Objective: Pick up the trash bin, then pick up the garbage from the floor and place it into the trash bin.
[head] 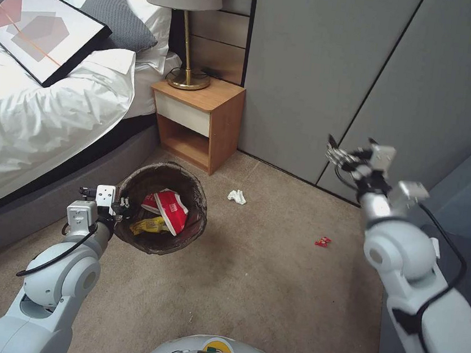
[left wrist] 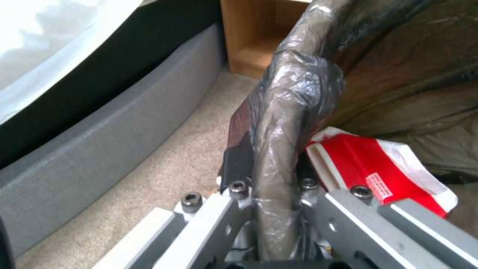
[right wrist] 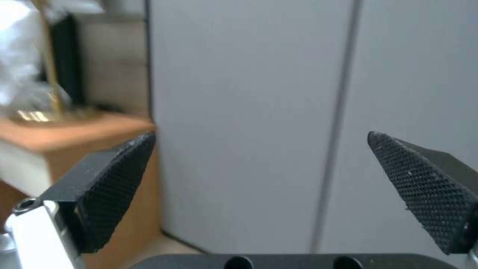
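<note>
On the carpet (head: 269,282) beside the bed (head: 38,120), just in front of the wooden nightstand (head: 199,118), sits the trash bin (head: 193,225), its dark bag folded over the rim. The left tool (head: 123,207) is clenched on the bin's near-left rim; the left wrist view shows the bag-covered rim (left wrist: 294,112) pinched between the two fingers, one outside the wall and one inside. A red and white wrapper (head: 170,210) and a yellow wrapper (head: 148,225) lie inside the bin, the red one just beside the inner finger.

Two pieces of garbage lie on the floor. A crumpled white tissue (head: 237,197) rests near the bin's right side, toward the grey wall panels (head: 326,73). A small red wrapper (head: 323,241) lies farther right, well apart from the bin.

The right tool (head: 348,147) hangs in the air on the right, raised above the floor and facing the panels. Its fingers are spread wide with nothing between them; the right wrist view shows both textured black pads (right wrist: 117,186) far apart. A lamp (head: 184,29) stands on the nightstand, and a framed picture (head: 37,23) lies on the bed.
</note>
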You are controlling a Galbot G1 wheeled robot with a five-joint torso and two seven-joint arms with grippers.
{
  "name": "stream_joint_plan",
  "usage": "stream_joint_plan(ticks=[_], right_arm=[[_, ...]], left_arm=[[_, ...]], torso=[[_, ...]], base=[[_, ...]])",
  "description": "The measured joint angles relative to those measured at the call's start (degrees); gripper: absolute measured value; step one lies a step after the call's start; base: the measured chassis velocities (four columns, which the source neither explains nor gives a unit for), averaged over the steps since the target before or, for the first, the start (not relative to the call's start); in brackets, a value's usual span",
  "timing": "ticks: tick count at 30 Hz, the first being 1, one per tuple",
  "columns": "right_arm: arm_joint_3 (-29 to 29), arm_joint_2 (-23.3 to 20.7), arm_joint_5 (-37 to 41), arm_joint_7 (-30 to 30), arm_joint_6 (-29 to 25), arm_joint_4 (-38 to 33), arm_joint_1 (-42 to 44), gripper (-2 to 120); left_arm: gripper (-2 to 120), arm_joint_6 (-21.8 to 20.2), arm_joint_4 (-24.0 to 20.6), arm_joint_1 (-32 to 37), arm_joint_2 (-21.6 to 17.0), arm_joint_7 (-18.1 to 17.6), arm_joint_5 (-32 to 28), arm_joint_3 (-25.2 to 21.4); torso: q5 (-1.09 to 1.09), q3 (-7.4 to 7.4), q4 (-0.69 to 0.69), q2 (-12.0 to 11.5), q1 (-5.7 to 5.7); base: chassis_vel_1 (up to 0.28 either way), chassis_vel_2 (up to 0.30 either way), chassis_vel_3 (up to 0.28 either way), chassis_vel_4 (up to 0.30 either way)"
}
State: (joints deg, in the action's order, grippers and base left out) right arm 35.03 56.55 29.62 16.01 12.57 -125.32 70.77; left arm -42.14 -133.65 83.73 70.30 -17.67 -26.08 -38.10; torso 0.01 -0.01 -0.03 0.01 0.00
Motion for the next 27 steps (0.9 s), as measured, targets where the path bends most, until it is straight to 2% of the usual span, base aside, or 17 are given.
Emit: stream_joint_plan(ticks=[2, 3, 5, 6, 7, 8, 10, 17, 27], right_arm=[[3.2, 6.7, -4.6, -1.8, -3.8, -0.1, 7.2, 100], [3.2, 6.7, -4.6, -1.8, -3.8, -0.1, 7.2, 100], [5.1, 13.7, -11.1, -4.1, -8.8, 0.9, 11.6, 100], [5.1, 13.7, -11.1, -4.1, -8.8, 0.9, 11.6, 100], [6.1, 16.8, -14.9, -5.1, -11.6, 1.7, 13.1, 100], [6.1, 16.8, -14.9, -5.1, -11.6, 1.7, 13.1, 100], [6.5, 21.1, -18.6, -6.2, -15.2, 2.5, 16.0, 100], [5.6, 24.2, -22.2, -6.8, -18.5, 4.0, 17.6, 100], [4.1, 25.2, -22.8, -6.6, -19.3, 5.0, 17.4, 100]], left_arm=[[0, 0.0, -0.3, 0.3, 0.2, 0.2, 0.2, 0.0], [0, 0.0, -0.3, 0.3, 0.2, 0.2, 0.2, 0.0], [0, 0.0, -0.5, 0.4, 0.5, 0.3, 0.2, 0.3], [0, 0.0, -0.5, 0.4, 0.5, 0.3, 0.2, 0.3], [0, 0.0, -0.5, 0.5, 0.7, 0.3, 0.3, 0.4], [0, 0.0, -0.5, 0.5, 0.7, 0.3, 0.3, 0.4], [0, 0.0, -0.5, 1.1, 1.1, 0.6, 0.4, 0.7], [0, 0.0, -0.6, 1.8, 1.1, 1.2, 0.8, 0.9], [0, 0.0, -0.4, 1.8, 0.8, 1.9, 1.6, 1.2]], torso=[[0.01, 0.0, -0.01, 0.0, 0.0], [0.01, 0.0, -0.01, 0.0, 0.0], [0.01, 0.0, 0.01, 0.0, 0.0], [0.01, 0.0, 0.01, 0.0, 0.0], [-0.01, 0.0, 0.02, 0.0, 0.0], [-0.01, 0.0, 0.02, 0.0, 0.0], [-0.02, 0.0, 0.02, 0.0, 0.0], [-0.03, 0.0, 0.04, 0.0, 0.0], [-0.02, 0.01, 0.03, 0.0, 0.0]], base=[[0.0, 0.0, 0.0, 0.0], [0.0, 0.0, 0.0, 0.0], [0.0, 0.0, 0.0, 0.0], [0.0, 0.0, 0.0, 0.0], [0.0, 0.0, 0.0, 0.0], [0.0, 0.0, 0.0, 0.0], [0.0, 0.0, 0.0, 0.0], [0.0, 0.0, 0.0, 0.0], [0.0, 0.0, 0.0, 0.0]])
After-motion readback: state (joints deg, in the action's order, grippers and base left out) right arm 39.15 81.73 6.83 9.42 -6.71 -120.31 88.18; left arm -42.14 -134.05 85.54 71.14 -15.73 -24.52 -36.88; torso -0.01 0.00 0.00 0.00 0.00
